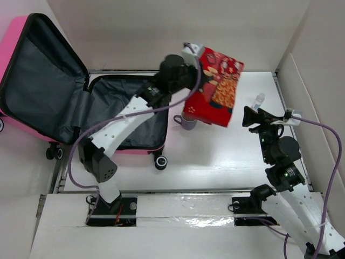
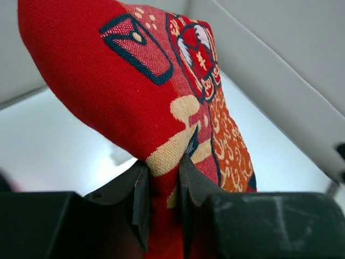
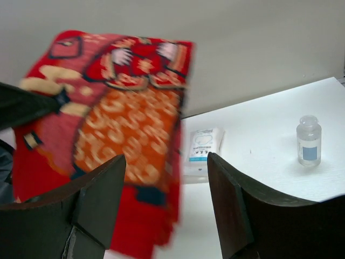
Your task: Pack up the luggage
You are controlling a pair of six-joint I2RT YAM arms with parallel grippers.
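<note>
Jaws of the left gripper [image 2: 161, 178] pinch the red patterned cloth [image 1: 215, 86] aloft, those of the right gripper [image 3: 167, 205] stand spread; I judge this the carry step, needing a leftward swing over the open luggage [image 1: 48, 91] lying left of the cloth.

Item count is standing as follows. One luggage [image 1: 43, 81] is showing at the upper left of the frame. One red patterned cloth [image 1: 215, 86] is showing at upper centre. One mug [image 1: 188, 123] is showing just below that cloth, on the tabletop [image 1: 226, 156]. One small clear bottle [image 1: 259, 100] is standing right of centre. One white packet [image 3: 204, 151] is lying mid-frame in the right wrist view. Two arms are appearing, the left arm [image 1: 124, 121] and the right arm [image 1: 285, 172]. Two grippers are appearing, the left gripper [image 2: 161, 167] and the right gripper [image 3: 166, 159].
</note>
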